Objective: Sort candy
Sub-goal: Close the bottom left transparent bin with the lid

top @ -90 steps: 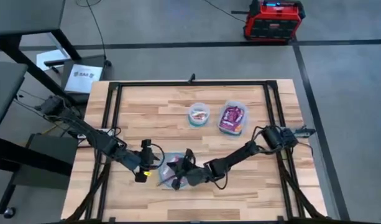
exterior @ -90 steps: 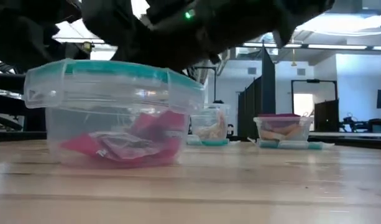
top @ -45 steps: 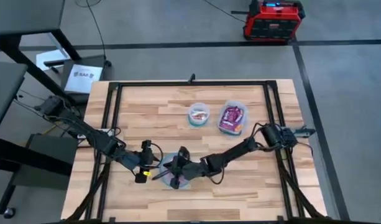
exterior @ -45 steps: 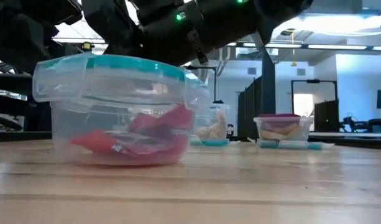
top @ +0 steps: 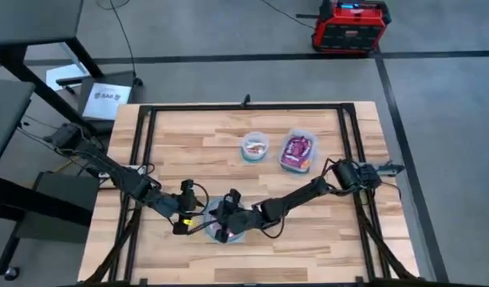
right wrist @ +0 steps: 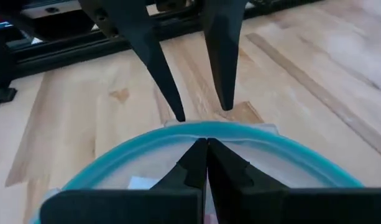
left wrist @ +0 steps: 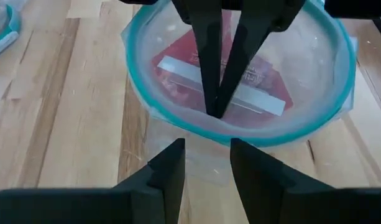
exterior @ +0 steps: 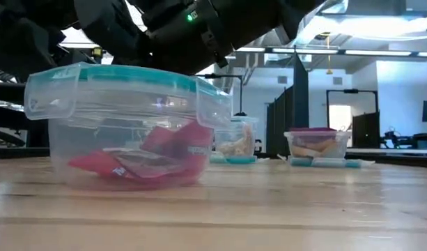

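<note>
A round clear container (exterior: 126, 132) with a teal-rimmed lid (left wrist: 240, 62) stands near the table's front middle. Red candy packets (exterior: 157, 157) lie inside it. My right gripper (right wrist: 206, 144) reaches over the lid from the table's right, shut, with its tips at the lid's left edge. My left gripper (left wrist: 207, 149) comes level from the table's left and is open. Its fingertips stand in front of the lid's clear tab (left wrist: 206, 134). My right gripper has its shut fingertips (left wrist: 216, 102) down on the lid, just inside the teal rim (left wrist: 190, 124) at the lid's left edge. The fingers slant down from the table's right. The container stands on the table. My left gripper: whether its fingertips touch the tab, I cannot tell.
A small round container (top: 254, 147) holding candy and a rectangular one (top: 298, 151) holding purple and red packets stand at the table's far middle-right. A black frame (top: 148, 159) runs around the tabletop. Bare wood lies on either side of the near container.
My right gripper has gone toward the table's left across the lid, up to its left edge opposite my left gripper. The container has shifted slightly on the table, a little one way and then back.
</note>
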Motion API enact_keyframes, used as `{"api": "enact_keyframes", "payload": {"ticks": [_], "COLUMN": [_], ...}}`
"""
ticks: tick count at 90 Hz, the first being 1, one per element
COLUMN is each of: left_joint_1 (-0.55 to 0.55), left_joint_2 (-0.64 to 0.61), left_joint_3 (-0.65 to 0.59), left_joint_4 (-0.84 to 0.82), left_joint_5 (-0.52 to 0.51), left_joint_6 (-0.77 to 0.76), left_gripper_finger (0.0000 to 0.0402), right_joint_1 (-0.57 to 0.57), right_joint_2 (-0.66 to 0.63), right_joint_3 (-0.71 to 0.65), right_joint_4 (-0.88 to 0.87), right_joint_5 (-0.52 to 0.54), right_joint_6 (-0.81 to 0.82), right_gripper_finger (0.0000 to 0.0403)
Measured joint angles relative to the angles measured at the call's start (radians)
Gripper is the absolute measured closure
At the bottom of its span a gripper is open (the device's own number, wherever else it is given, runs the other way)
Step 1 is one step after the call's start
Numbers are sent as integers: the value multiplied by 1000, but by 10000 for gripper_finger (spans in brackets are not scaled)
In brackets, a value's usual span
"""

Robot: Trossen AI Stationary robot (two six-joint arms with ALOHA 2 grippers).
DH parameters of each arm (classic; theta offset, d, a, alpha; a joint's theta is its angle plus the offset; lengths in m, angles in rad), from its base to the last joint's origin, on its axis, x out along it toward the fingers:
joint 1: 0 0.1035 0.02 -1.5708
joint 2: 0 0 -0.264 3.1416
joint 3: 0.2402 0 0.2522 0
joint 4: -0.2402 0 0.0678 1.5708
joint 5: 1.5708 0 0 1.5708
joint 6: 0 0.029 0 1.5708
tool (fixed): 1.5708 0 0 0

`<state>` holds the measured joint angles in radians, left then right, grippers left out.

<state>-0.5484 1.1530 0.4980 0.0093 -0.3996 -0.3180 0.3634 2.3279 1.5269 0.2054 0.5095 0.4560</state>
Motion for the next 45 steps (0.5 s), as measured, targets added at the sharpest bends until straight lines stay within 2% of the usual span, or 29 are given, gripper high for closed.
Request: {"api": "enact_keyframes", "payload": {"ticks": [45], "left_joint_1": [-2], "left_joint_2": [115], "left_joint_3": [2], "left_joint_4": [8], "left_joint_5": [32], "left_joint_6": [-45], "left_gripper_finger": [289], "right_joint_1": [14], "right_joint_2": [0], "right_joint_3": [-3], "right_joint_4": [-2], "right_joint_5": [18], "right_joint_6": [-21], "right_gripper_finger": [403]}}
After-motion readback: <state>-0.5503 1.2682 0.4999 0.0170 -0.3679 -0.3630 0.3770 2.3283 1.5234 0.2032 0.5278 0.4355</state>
